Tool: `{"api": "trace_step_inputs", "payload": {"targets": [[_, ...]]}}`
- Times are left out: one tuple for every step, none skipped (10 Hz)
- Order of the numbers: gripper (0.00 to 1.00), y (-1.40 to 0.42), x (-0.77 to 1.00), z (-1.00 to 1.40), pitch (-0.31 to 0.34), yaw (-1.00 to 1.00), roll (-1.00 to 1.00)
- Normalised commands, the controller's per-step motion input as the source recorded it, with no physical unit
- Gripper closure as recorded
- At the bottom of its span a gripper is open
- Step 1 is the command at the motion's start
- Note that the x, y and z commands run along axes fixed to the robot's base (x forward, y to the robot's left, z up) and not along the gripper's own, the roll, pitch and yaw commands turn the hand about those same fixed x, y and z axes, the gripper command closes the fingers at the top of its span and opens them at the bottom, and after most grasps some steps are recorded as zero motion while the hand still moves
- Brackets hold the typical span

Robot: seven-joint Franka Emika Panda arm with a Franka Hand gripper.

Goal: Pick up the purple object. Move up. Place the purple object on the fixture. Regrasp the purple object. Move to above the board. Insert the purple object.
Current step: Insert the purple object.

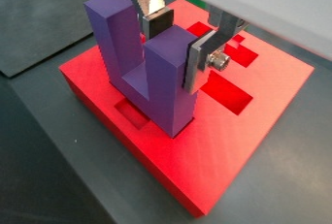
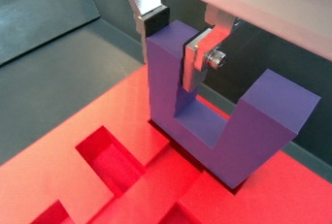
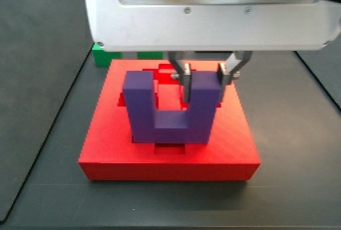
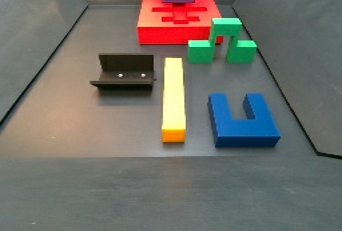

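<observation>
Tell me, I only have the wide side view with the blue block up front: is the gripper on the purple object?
Observer: Yes. In both wrist views the gripper is shut on one prong of the purple object, near the prong's top.
Operator: Is it upright?
Observer: Yes. In a side view both prongs point up and the base bar is down at the board.
Operator: Is it in a slot?
Observer: In a wrist view its base sits at a recessed cut-out; how deep, I cannot tell.
</observation>
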Motion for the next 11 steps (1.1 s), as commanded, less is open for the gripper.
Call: {"api": "trace_step_inputs", "payload": {"targets": [[1.0,-0.04,0.06,-0.1,0.0,0.0,0.03],[1.0,0.0,0.0,-0.12,0.0,0.0,0.05],[1.0,0.0,0.0,-0.12,0.0,-0.02,0.06],[1.0,0.01,0.0,-0.1,0.0,-0.04,0.02],[1.0,0.02,0.0,-0.07,0.0,-0.03,0.0],[1.0,0.03,0.0,-0.03,0.0,0.0,0.0],[1.0,0.09,0.04,0.0,0.0,0.0,0.0],[1.0,0.15,0.07,-0.01,0.0,0.0,0.0],[1.0,0.11,0.04,-0.03,0.0,0.03,0.0],[1.0,0.0,0.0,-0.05,0.0,0.0,0.0],[1.0,0.0,-0.07,-0.09,-0.013,0.0,-0.03]]}}
